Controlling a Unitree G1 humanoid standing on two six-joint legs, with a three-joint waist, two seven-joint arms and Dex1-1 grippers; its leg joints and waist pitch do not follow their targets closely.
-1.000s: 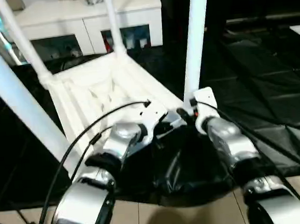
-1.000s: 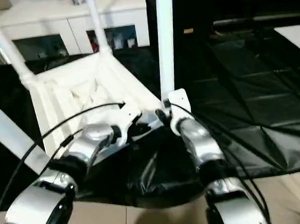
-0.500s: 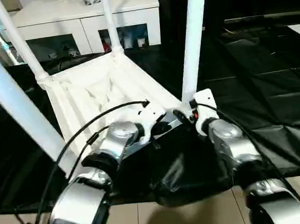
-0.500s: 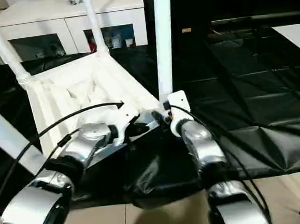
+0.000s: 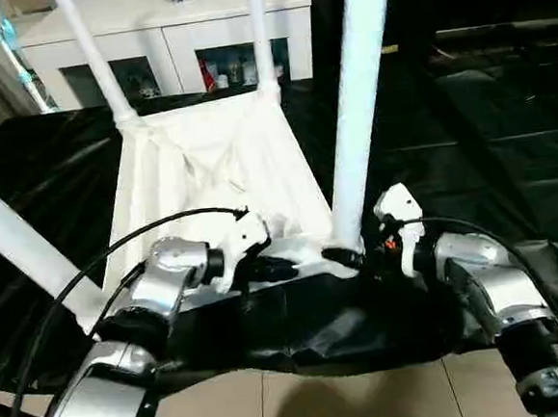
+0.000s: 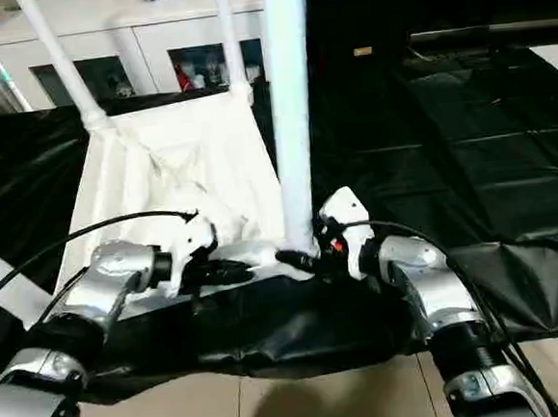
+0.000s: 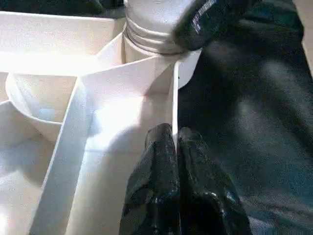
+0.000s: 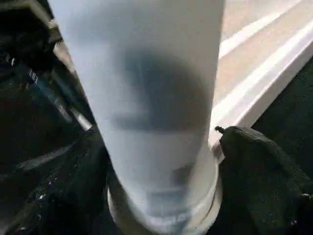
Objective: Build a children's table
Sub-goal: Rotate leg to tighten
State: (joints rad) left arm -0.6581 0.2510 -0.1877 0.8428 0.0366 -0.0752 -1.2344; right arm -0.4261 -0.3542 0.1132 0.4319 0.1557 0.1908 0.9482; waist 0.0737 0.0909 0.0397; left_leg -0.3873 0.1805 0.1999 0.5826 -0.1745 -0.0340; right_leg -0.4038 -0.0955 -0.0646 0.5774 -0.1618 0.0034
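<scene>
Both arms have swung apart since a second ago, so the grippers now come at the near corner from opposite sides instead of crowding it together.

Left gripper: fingers pinched shut on the thin raised rim of the upside-down tabletop, near the corner socket. My guess is it's just pinning the top so it can't slide.

Right gripper: fingers spread wide, one on each side of the base of the near leg, right where it enters the socket. Can't tell if the pads are actually pressing on it.

Table sits on the black-covered work table, all four legs standing up in their corners. White cabinet behind. Looks like it's checking or seating that last leg.
</scene>
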